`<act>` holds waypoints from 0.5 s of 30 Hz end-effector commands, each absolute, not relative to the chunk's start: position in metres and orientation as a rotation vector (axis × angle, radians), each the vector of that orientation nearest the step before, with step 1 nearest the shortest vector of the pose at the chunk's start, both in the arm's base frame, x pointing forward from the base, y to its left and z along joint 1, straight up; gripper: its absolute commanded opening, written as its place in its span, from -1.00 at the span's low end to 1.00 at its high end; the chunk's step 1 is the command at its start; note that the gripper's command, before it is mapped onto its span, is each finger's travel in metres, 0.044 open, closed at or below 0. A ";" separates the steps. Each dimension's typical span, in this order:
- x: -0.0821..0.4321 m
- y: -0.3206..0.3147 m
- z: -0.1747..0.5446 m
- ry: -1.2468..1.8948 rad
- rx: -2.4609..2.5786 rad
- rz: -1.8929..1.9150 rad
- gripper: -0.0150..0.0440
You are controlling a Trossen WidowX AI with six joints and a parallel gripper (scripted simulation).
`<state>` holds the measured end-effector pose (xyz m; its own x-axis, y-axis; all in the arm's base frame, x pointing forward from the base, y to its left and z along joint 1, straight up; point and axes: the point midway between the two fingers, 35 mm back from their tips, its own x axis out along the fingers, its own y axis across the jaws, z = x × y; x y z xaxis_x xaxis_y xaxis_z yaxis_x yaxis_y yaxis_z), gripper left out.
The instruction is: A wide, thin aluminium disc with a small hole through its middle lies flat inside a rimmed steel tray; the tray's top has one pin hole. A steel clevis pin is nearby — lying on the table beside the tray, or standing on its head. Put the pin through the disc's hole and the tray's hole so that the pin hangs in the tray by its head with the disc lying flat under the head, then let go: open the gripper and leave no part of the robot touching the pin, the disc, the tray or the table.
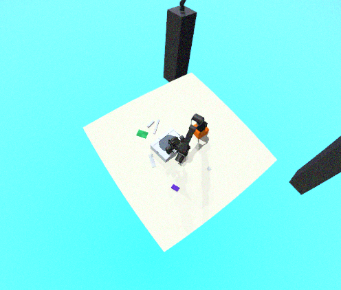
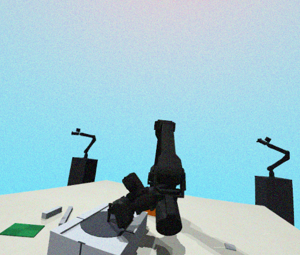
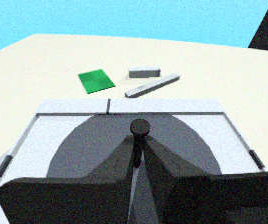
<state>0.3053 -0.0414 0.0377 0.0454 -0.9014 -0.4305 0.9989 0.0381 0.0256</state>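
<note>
Black fingers [image 1: 170, 146] [image 2: 110, 216] are clamped on the dark round-headed clevis pin [image 2: 110, 205] [image 3: 140, 127] below its head, held head-up over the wide grey disc [image 1: 164, 141] [image 2: 93, 225] [image 3: 80, 150] in the pale rimmed tray [image 1: 159, 153] [image 2: 68, 243] [image 3: 65, 106], presumably so its shank can enter the holes.

Can pass high over the disc [image 1: 164, 142] [image 2: 95, 226] [image 3: 80, 152] and tray rim [image 1: 161, 138] [image 2: 73, 222] [image 3: 160, 106]; if low, meets that raised rim, then a long bar [image 1: 156, 126] [image 2: 66, 215] [image 3: 152, 86] and a short bar [image 1: 150, 124] [image 2: 52, 213] [image 3: 144, 73] beyond.

Looks like matt, smooth dark-grey metal on the disc [image 1: 165, 142] [image 2: 96, 225] [image 3: 85, 155]; pale, smooth metal on the tray [image 1: 159, 151] [image 2: 68, 240] [image 3: 160, 106].
</note>
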 end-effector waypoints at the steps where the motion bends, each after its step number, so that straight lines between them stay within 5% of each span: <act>1: 0.308 -0.041 0.037 0.337 0.352 -1.498 -0.49; 15: 0.314 -0.040 0.037 0.336 0.353 -1.498 -0.49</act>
<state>0.3121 -0.0399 0.0380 0.0454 -0.9011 -0.4312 0.9989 0.0378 0.0261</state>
